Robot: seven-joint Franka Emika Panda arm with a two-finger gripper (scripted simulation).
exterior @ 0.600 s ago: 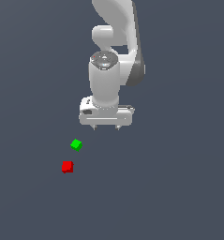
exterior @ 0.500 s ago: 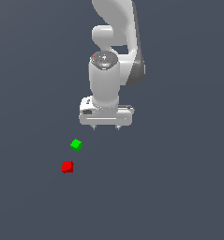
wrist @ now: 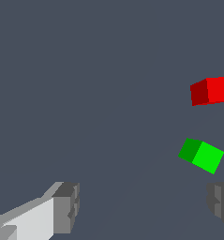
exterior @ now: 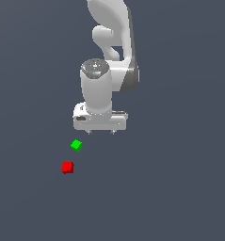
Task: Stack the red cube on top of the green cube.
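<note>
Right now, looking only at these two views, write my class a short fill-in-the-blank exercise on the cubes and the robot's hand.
1. The hand is open and holds ____.
2. In the exterior view, the cube lying nearer the hand is the ____ one.
3. The red cube and the green cube lie ____, not touching.
4. The red cube has not yet been ____ on the green cube.

Missing words: nothing; green; apart; stacked
</note>
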